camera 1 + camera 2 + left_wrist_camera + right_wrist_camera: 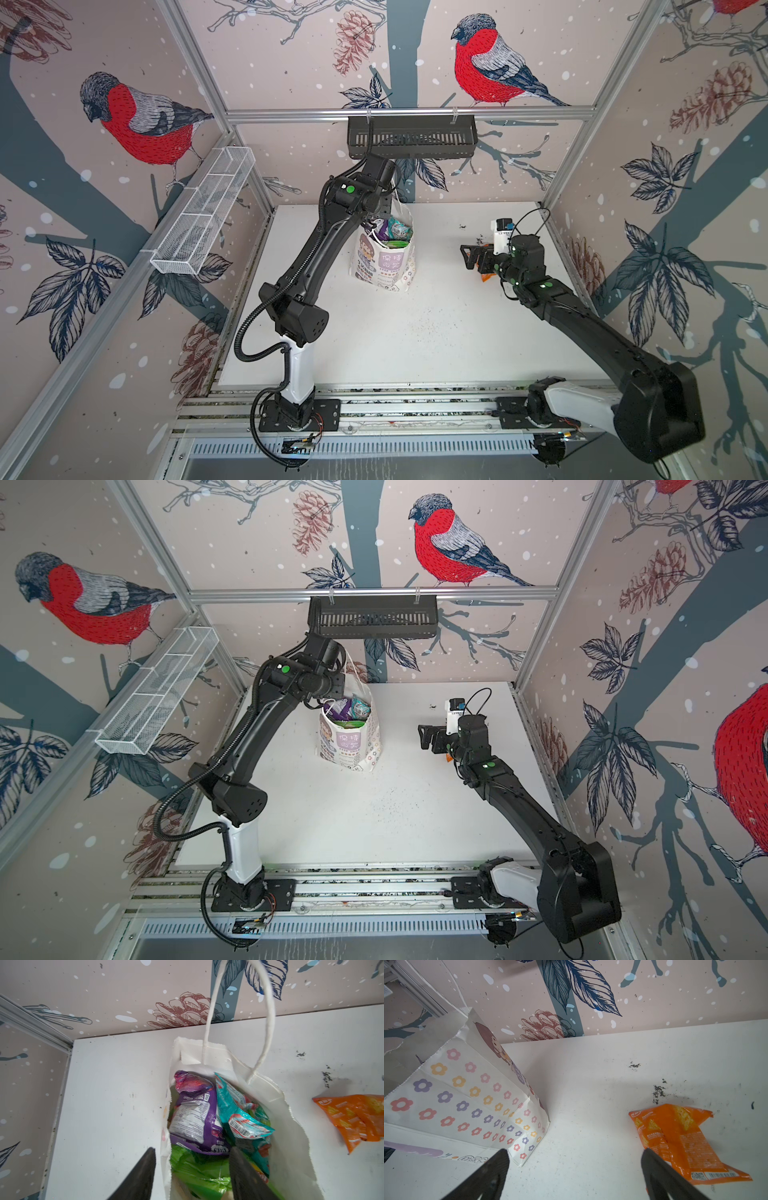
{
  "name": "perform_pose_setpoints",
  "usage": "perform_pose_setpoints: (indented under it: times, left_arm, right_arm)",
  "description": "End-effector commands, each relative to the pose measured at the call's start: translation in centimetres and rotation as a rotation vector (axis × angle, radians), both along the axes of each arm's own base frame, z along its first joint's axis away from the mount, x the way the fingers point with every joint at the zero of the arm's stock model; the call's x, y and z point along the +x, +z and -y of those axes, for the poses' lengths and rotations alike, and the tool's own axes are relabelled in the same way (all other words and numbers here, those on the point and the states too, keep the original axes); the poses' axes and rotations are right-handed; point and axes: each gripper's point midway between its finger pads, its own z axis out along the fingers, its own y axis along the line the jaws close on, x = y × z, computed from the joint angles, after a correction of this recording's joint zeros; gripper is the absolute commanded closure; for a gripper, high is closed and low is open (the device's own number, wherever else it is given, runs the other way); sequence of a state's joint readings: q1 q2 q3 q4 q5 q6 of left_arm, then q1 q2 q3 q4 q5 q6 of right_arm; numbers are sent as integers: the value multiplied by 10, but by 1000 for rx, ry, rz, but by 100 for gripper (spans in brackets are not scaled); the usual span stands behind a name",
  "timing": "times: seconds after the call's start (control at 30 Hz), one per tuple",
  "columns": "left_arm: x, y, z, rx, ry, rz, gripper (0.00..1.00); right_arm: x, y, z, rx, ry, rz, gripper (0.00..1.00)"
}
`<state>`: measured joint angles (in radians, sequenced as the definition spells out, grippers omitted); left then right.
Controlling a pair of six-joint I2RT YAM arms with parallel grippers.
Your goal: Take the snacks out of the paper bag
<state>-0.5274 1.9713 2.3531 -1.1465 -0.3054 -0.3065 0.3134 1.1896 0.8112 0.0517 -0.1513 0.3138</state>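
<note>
The white paper bag (pixel 384 266) with flower dots and a cartoon child stands upright at the back middle of the table. Snacks fill it: a purple packet (pixel 195 1118), a teal-white one (pixel 239 1113) and a green one (pixel 197 1169). My left gripper (pixel 192 1150) hangs open over the bag's mouth. One finger is outside the paper wall and the other is inside, over the green packet. An orange packet (pixel 683 1140) lies flat on the table to the right of the bag. My right gripper (pixel 575 1153) is open and empty above the orange packet.
A black slotted basket (pixel 411 137) hangs on the back rail just above the left arm's wrist. A white wire basket (pixel 203 212) is fixed to the left wall. The bag's cord handles (pixel 268 1022) stand up. Dark crumbs (pixel 658 1091) dot the table near the orange packet.
</note>
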Motion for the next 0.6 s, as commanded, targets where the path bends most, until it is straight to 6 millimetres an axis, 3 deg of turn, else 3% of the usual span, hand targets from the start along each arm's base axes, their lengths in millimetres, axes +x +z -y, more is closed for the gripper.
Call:
perform_pose_setpoints:
  times: [0.0,0.13,0.27,0.4,0.57]
  left_arm:
    - [-4,-1,13,-77,-22,-16,41]
    - [-5,-20,-12,27,59,-44,38]
    - [-12,-37,-23,96,72,-118,35]
    - [-20,-42,-35,152,83,-169,33]
    - [-27,-55,-50,125,86,-219,33]
  right_arm:
    - [-7,-9,-1,7,13,-37,0]
    - [-18,-8,-2,61,7,-58,0]
    - [-31,1,-1,102,13,-45,0]
    - [-40,15,5,108,-8,-3,0]
    - [-43,18,13,88,-35,19,0]
